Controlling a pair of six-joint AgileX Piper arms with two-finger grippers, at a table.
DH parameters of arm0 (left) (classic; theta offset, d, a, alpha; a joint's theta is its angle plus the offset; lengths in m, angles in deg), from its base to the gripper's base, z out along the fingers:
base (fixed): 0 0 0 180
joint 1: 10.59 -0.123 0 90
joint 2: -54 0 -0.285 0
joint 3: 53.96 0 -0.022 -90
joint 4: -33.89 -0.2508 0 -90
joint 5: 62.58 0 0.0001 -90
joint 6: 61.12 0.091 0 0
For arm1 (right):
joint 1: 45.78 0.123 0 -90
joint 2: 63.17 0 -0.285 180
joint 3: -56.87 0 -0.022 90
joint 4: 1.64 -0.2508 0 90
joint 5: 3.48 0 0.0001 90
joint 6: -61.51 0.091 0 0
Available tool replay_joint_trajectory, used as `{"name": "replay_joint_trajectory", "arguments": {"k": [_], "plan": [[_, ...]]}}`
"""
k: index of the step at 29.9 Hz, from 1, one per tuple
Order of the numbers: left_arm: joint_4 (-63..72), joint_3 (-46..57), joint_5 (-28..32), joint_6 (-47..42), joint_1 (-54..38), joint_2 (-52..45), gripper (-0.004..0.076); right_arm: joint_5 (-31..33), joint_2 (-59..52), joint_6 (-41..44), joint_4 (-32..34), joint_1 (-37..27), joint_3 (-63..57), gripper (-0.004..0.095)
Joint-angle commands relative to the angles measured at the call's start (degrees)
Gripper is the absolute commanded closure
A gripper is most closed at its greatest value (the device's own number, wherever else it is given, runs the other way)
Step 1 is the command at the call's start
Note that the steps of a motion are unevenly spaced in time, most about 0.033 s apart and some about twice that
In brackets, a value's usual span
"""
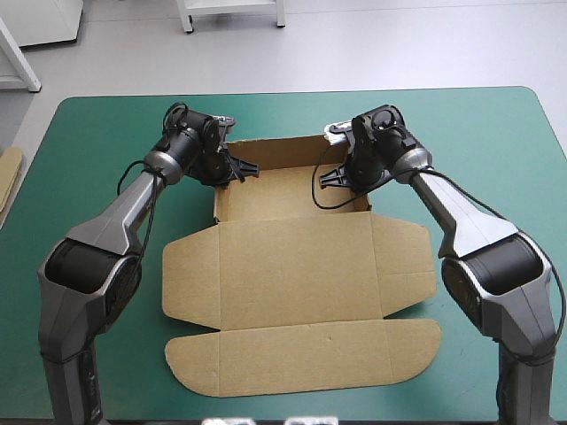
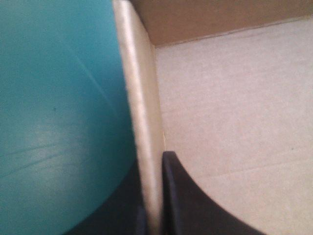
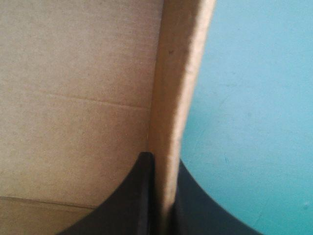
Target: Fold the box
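The box [image 1: 292,292] lies at the middle of the teal-green cover [image 1: 496,133]. It is matte brown corrugated board, its far part raised into a shallow tray with upright walls. Its near part lies flat, with side flaps and a long lid panel with rounded corners. The left gripper [image 1: 232,168] pinches the tray's left wall, its curved black fingers all but closed on the board's pale cut edge, one inside the tray and one outside. The right gripper [image 1: 335,177] clamps the right wall the same way. An edge of more board [image 1: 9,173] shows well left of the box.
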Motion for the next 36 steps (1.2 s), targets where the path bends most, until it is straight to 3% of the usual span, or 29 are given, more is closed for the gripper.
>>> {"name": "replay_joint_trajectory", "arguments": {"k": [1,5,9,16,19,21,29,36], "plan": [[-0.4,-1.5,1.2,1.8,0.4,-2.8,0.0732,0.3,-1.5,-2.4,-0.3,0.5,0.5,0.0908],[-0.4,-1.5,0.5,2.7,0.4,-2.8,0.071,-1.3,-1.5,-5.3,-0.4,0.5,0.6,0.089],[-0.4,-1.5,0.6,3.2,0.4,-3.3,0.0584,-2.6,-1.5,-6.3,-0.4,0.5,0.8,0.0806],[-0.5,-3.3,1.3,3.1,0.4,-3.9,0.0284,-3.0,-1.5,-6.4,-0.3,0.5,3.0,0.0493],[-0.1,-5.1,1.2,3.1,0.5,-4.0,0.0206,-2.4,-1.5,-6.0,0.1,0.5,4.8,0.0372],[-0.1,-6.5,1.2,3.1,0.5,-4.0,0.0195,-2.0,-1.5,-5.8,0.8,0.5,6.4,0.0332],[2.0,-11.6,-0.5,3.5,0.5,-4.4,0.0195,1.4,-1.9,-5.0,3.9,0.5,12.3,0.0331],[15.7,-12.2,0.6,15.4,0.5,-8.6,0.022,1.1,-4.0,-5.5,3.0,0.5,12.7,0.0331]]}}
